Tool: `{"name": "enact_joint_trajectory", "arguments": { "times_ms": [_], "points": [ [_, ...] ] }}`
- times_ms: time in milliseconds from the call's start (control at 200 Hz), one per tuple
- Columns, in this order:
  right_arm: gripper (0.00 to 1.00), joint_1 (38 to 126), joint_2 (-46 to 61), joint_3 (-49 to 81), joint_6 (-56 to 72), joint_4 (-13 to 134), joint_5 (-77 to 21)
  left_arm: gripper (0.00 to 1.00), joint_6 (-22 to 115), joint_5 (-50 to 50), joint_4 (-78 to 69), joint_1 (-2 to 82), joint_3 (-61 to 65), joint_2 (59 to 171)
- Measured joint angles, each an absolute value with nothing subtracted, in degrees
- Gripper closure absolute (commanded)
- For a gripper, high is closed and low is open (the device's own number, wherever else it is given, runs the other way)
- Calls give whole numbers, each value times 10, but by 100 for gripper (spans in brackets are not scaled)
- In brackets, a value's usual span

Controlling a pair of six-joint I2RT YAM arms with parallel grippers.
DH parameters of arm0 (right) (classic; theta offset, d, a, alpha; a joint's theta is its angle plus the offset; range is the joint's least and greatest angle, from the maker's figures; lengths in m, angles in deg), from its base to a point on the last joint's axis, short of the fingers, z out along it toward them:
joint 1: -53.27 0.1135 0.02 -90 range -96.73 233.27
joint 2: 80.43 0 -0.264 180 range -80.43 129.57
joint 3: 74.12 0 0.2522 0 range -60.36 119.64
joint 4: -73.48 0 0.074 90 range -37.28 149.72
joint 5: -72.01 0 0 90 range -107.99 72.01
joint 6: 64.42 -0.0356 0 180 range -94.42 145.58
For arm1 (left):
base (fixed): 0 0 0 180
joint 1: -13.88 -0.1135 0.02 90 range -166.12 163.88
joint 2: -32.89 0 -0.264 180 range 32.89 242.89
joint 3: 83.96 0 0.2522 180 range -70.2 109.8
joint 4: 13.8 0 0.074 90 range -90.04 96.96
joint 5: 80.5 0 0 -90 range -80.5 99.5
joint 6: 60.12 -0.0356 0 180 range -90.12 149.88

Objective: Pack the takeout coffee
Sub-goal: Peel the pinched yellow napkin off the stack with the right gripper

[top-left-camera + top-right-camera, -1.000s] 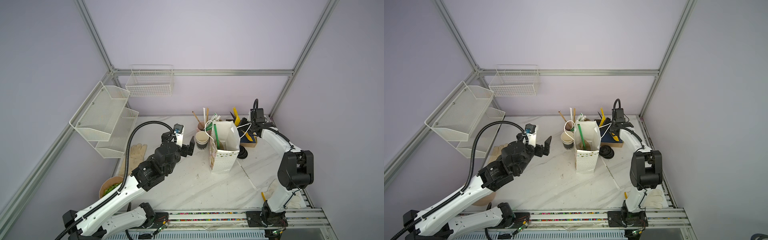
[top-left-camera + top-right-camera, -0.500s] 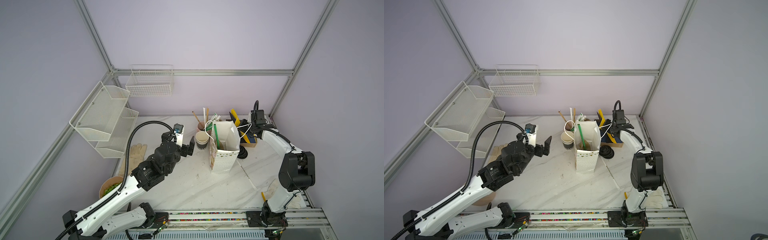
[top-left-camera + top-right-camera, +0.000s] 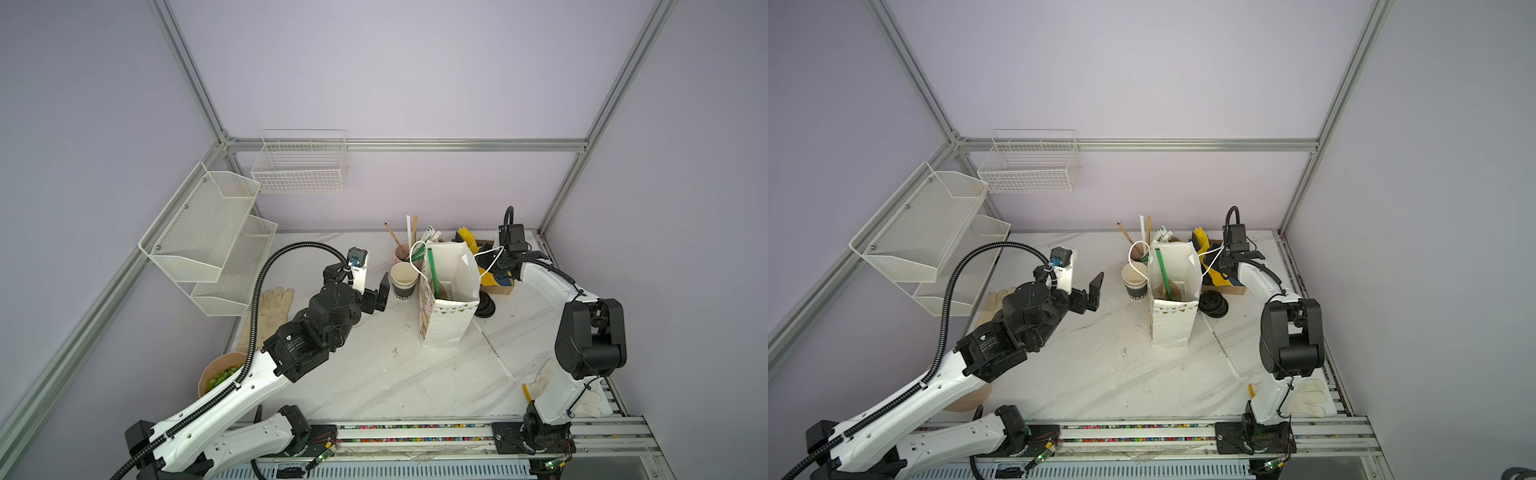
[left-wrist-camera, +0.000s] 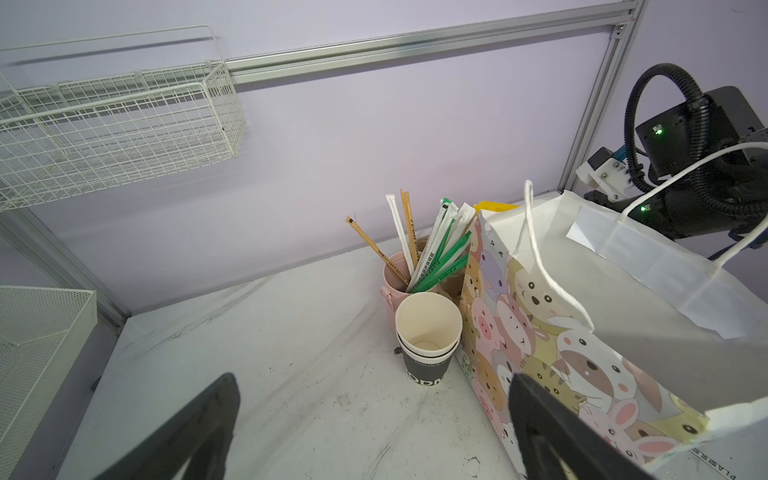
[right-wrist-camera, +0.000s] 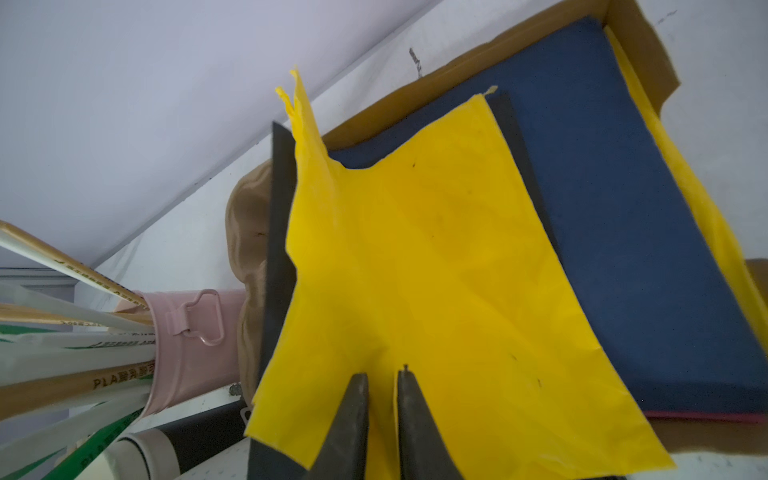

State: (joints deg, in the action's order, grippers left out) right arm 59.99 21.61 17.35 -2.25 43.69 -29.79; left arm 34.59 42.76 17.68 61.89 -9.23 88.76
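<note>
**Cup apparently bagged: withdraw with care**

Left gripper [image 4: 372,380], claw wide and empty, faces the nested cups [image 4: 428,332]. Free desk [image 3: 395,374] lies toward the front edge. The takeout coffee [image 3: 1172,291] seems to stand, shaded, inside the paper bag [image 3: 1173,328] mid-desk. Right gripper [image 5: 381,374], claw narrowly parted over a yellow sheet [image 5: 415,270] by the back edge, must spare the bag's handle [image 3: 492,259].

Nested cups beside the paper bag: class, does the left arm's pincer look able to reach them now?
Probably yes. The left pincer is open and faces the nested cups across bare table. The paper bag stands close beside them, so that side looks cramped.
</note>
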Motion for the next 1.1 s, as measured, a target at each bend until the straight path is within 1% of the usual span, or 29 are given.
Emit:
{"name": "enact_joint_trajectory", "arguments": {
  "times_ms": [105, 160, 210, 335, 400, 450, 490, 535, 580, 650, 700, 725, 820, 945, 1040, 1100],
  "points": [
    [94, 599, 217, 168, -23, 438, -298, 0, 346, 427, 177, 619, -93, 888],
    [98, 599, 217, 165, -23, 441, -298, 0, 346, 427, 177, 619, -93, 888],
    [98, 599, 217, 164, -22, 442, -297, 0, 346, 427, 177, 619, -93, 888],
    [94, 599, 221, 161, -23, 447, -298, 0, 346, 427, 177, 619, -93, 888],
    [97, 599, 221, 155, -23, 453, -299, 0, 346, 427, 177, 619, -92, 888],
    [98, 599, 222, 150, -23, 457, -299, 0, 346, 427, 177, 619, -93, 888],
    [95, 599, 223, 146, -23, 460, -300, 0, 346, 427, 177, 619, -93, 888],
    [89, 599, 225, 143, -24, 461, -302, 0, 346, 427, 177, 619, -93, 888],
    [80, 599, 228, 141, -25, 463, -306, 0, 346, 427, 177, 619, -93, 888],
    [63, 599, 231, 135, -25, 469, -311, 0, 346, 427, 177, 619, -93, 888],
    [56, 599, 232, 131, -23, 472, -314, 0, 346, 427, 177, 619, -93, 888],
    [54, 599, 232, 129, -27, 474, -315, 0, 346, 427, 177, 619, -93, 888],
    [51, 598, 238, 127, -26, 483, -327, 0, 346, 427, 177, 619, -93, 889],
    [49, 598, 255, 126, -27, 500, -339, 0, 346, 426, 177, 619, -93, 891],
    [50, 599, 273, 122, -29, 513, -347, 0, 346, 425, 177, 619, -93, 892],
    [53, 602, 283, 121, -31, 516, -351, 0, 346, 425, 177, 619, -93, 892]
  ]
}}
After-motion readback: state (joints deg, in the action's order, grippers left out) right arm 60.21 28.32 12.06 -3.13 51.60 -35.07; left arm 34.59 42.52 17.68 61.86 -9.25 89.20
